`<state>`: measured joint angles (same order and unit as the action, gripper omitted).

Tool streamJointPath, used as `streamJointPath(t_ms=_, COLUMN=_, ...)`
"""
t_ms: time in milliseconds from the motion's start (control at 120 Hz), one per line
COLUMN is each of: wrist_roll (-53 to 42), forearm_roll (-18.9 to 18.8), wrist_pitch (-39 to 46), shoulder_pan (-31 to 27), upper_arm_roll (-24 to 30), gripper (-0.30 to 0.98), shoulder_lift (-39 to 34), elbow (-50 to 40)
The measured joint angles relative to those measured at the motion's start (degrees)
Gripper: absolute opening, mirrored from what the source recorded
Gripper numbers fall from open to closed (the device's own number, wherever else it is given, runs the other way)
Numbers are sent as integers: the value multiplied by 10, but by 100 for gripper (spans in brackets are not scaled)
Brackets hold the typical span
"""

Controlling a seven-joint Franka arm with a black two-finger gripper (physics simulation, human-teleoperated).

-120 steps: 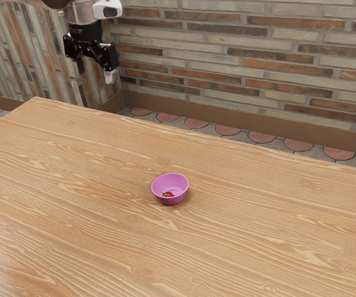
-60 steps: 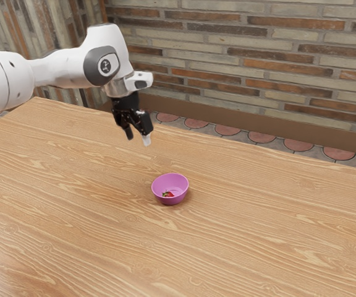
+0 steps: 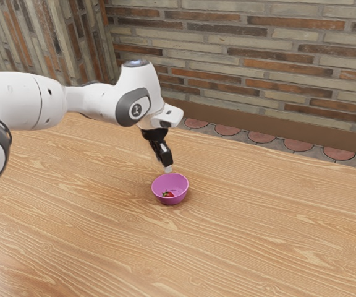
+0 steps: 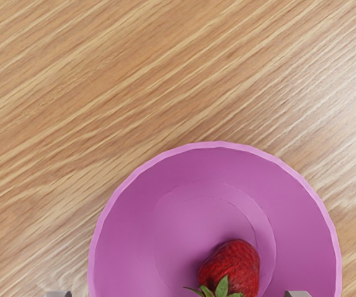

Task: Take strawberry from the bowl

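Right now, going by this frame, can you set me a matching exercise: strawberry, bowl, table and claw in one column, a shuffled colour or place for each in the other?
1. Strawberry
2. Bowl
3. Table
4. Claw

A. Light brown wood
B. Black, hanging in the air
C. Red, with green leaves
D. Pinkish purple

Pairs: 1-C; 2-D; 3-A; 4-B

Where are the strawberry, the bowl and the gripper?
Strawberry [image 4: 232, 267]: wrist view, its red flesh.
Bowl [image 4: 214, 145]: wrist view, its rim.
Gripper [image 3: 168, 169]: exterior view, at its fingertips.
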<state>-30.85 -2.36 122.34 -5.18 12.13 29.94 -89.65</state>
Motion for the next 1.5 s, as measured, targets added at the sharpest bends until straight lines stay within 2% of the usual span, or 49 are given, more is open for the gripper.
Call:
streamJointPath(t_ms=133, wrist_roll=-2, forearm_roll=-26, wrist_pitch=30, shoulder_pan=9, upper_arm_roll=-1, gripper=33, shoulder_lift=3, elbow=-9)
streamJointPath(t_ms=275, wrist_roll=3, forearm_roll=-31, wrist_pitch=56, shoulder_pan=34, upper_arm_roll=-1, gripper=26, shoulder_lift=-1, elbow=-51)
streamJointPath(t_ms=567, wrist_roll=11, forearm_roll=-25, wrist_pitch=90, shoulder_pan=33, upper_arm_roll=-20, gripper=25, shoulder_lift=-39, elbow=-129)
streamJointPath(t_ms=892, wrist_roll=-4, forearm_roll=-30, wrist_pitch=100, shoulder_pan=33, upper_arm_roll=-21, gripper=21, shoulder_lift=-35, elbow=-130)
streamJointPath(t_ms=1500, wrist_roll=-113, forearm_roll=-27, wrist_pitch=126, shoulder_pan=29, upper_arm_roll=-20, gripper=16, shoulder_lift=-12, elbow=-127)
